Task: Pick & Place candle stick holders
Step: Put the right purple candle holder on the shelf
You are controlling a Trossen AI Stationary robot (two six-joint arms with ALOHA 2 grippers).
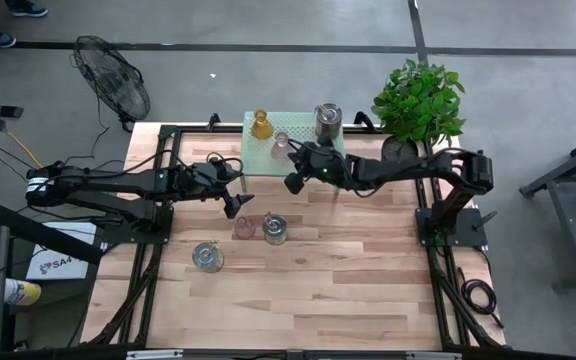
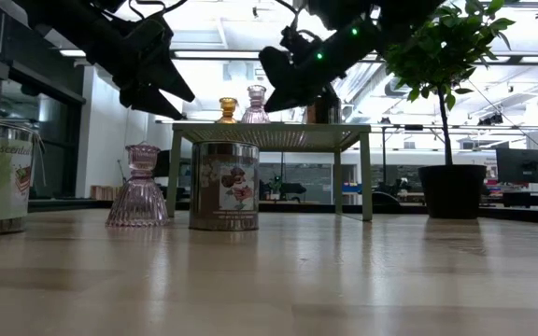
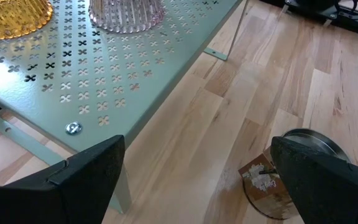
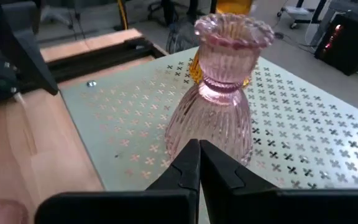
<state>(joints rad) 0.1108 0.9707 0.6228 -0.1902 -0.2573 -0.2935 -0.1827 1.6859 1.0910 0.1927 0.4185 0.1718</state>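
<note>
- Right wrist view: a pink holder (image 4: 219, 99) stands on the green stand (image 4: 303, 137), the amber holder (image 1: 261, 126) just behind it.
- Right gripper (image 4: 199, 163), fingers pressed together and empty, hangs just before that holder; seemingly a placement is done.
- On the tabletop (image 1: 298, 290) wait another pink holder (image 1: 244, 228) and two tins (image 1: 275, 229).
- Left gripper (image 1: 234, 203), fingers wide apart, hovers near them; next, descend around one.

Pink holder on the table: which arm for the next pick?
Left. Its open end effector hangs right beside the pink holder; the right end effector is shut, up by the green stand.
</note>
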